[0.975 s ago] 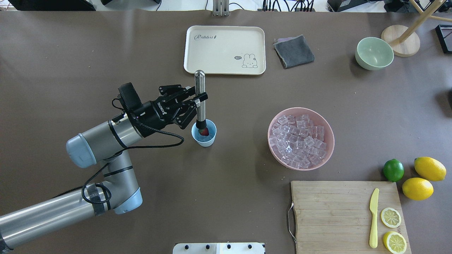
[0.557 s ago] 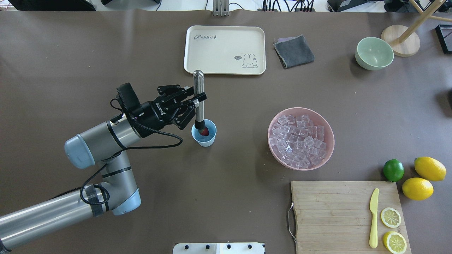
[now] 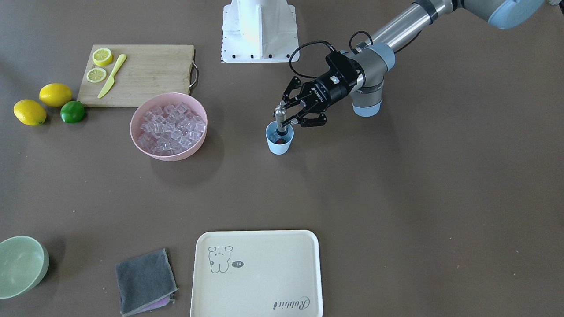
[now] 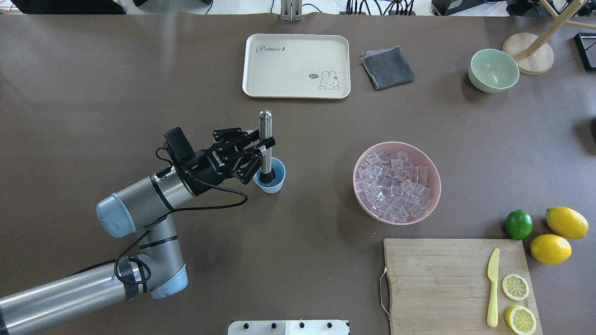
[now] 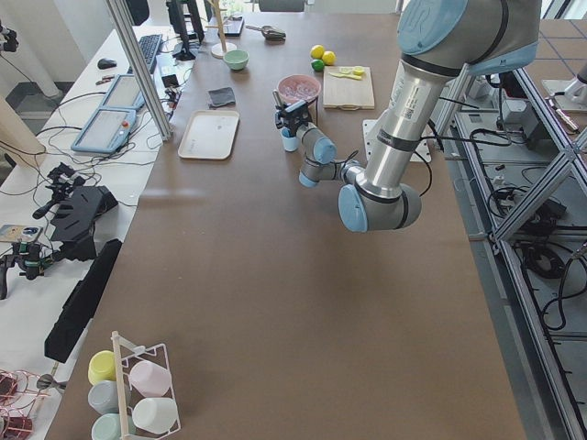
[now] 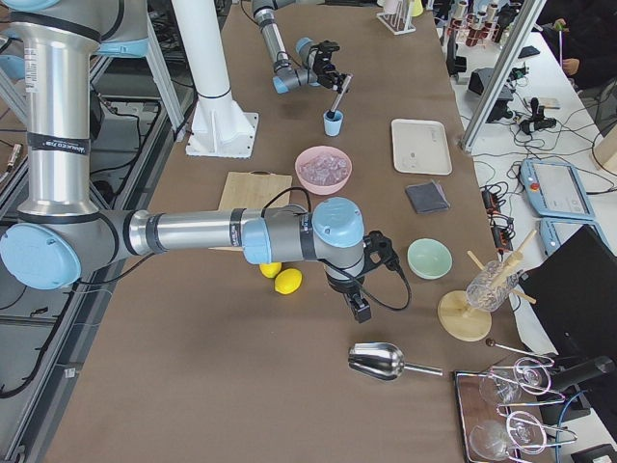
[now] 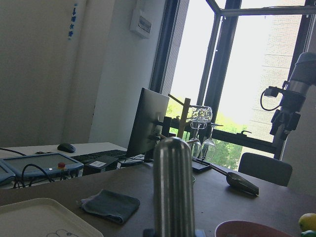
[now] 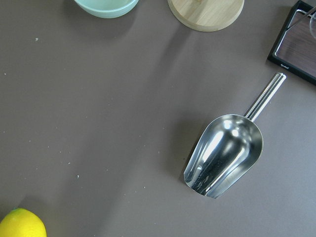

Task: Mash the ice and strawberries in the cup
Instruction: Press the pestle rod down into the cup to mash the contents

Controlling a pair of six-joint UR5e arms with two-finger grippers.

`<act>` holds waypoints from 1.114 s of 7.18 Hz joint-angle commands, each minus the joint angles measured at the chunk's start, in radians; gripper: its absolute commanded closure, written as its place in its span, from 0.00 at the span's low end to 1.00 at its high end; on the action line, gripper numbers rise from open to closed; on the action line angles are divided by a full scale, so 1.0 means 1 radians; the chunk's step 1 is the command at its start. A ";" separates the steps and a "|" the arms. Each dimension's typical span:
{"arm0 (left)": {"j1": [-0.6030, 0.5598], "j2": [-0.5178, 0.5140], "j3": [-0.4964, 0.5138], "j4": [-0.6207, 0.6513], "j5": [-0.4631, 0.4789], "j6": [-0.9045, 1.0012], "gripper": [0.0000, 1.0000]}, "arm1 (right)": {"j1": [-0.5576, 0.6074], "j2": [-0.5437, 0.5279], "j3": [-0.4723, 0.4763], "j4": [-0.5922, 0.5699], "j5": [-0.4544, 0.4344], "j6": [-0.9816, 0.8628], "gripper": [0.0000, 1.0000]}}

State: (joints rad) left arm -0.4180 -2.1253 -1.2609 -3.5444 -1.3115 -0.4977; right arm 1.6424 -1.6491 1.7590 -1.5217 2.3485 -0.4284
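My left gripper (image 4: 264,151) is shut on an upright steel muddler (image 4: 265,135), whose black end is down inside the pale blue cup (image 4: 278,184). In the front-facing view the gripper (image 3: 282,115) holds the muddler (image 3: 280,121) over the cup (image 3: 279,145), and a dark red strawberry piece (image 3: 277,141) shows at the cup's bottom. The ice (image 4: 396,186) fills the pink bowl (image 4: 433,195) to the right of the cup. I cannot tell whether there is ice in the cup. My right gripper (image 6: 359,307) hangs over the table far to the right, above a steel scoop (image 8: 224,153); it is wide open.
A cream tray (image 4: 295,65), a grey cloth (image 4: 387,67) and a pale green bowl (image 4: 493,70) lie along the far side. A cutting board (image 4: 437,279) with a yellow knife and lemon halves sits at the near right, with a lime (image 4: 518,224) and two lemons beside it.
My left gripper has pushed the muddler down deeper into the cup and moved slightly nearer. The strawberry, seen beside the muddler's end earlier, is now covered in the overhead view.
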 commanded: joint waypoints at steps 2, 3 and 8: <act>-0.045 0.001 -0.051 0.015 -0.009 -0.012 1.00 | 0.004 -0.003 -0.001 0.000 0.000 -0.003 0.01; -0.039 0.005 -0.037 0.015 -0.008 -0.002 1.00 | 0.005 -0.004 0.000 0.000 0.000 -0.004 0.00; 0.024 0.004 0.020 0.013 0.005 0.002 1.00 | 0.019 -0.008 0.001 0.000 0.000 -0.004 0.01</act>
State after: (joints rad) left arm -0.4011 -2.1211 -1.2480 -3.5304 -1.3080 -0.4958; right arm 1.6592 -1.6540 1.7600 -1.5217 2.3485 -0.4326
